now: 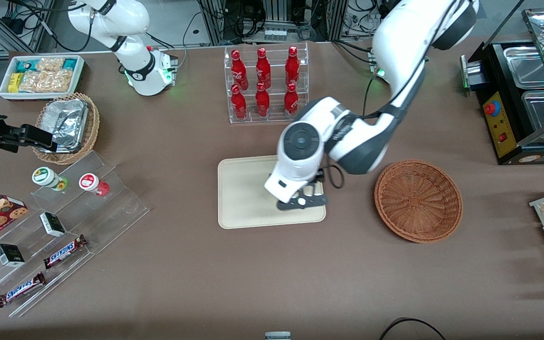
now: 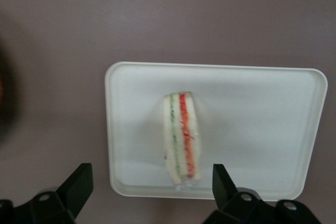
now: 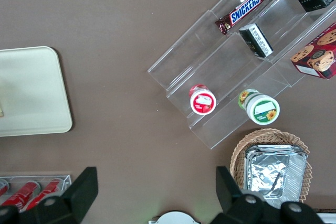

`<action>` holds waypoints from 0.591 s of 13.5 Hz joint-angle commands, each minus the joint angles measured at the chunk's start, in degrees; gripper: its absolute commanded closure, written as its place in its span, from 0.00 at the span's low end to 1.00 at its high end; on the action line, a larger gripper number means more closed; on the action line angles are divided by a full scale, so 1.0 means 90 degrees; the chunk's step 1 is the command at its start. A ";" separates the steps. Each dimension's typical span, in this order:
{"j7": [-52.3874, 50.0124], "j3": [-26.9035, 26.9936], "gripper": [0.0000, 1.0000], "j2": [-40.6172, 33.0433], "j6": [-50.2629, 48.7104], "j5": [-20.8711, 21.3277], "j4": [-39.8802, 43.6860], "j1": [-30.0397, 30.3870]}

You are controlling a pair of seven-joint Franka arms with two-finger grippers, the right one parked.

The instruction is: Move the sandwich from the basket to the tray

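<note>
My end effector (image 2: 149, 192) hangs above the cream tray (image 1: 241, 215), its fingers (image 2: 79, 184) spread wide with nothing between them. Directly under it the sandwich (image 2: 181, 137) lies on the tray, standing on its edge so that the green and orange-red filling layers face up at my wrist camera inside the clear wrap; neither finger touches it, and each one sits well clear of the bread. In the front view my wrist and forearm cover the part of the tray where the sandwich rests, so it cannot be seen there. Beside the tray, toward my own end of the brown desk (image 1: 272, 283), sits the reddish-brown wicker basket (image 1: 418, 200), with only bare weave showing inside it. Farther from the front camera than the tray stands a clear rack of red bottles (image 1: 266, 85). Toward the parked arm's end of the desk a clear stepped display (image 1: 64, 226) carries Snickers bars (image 1: 64, 251), small dark boxes and two lidded cups.
</note>
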 commanded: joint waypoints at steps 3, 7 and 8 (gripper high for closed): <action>0.1405 -0.0040 0.00 -0.0598 -0.0847 -0.0192 -0.0316 0.0934; 0.2959 -0.0040 0.00 -0.1379 -0.0897 -0.0485 -0.1147 0.2116; 0.3058 -0.0030 0.00 -0.1564 -0.0975 -0.0515 -0.1331 0.2312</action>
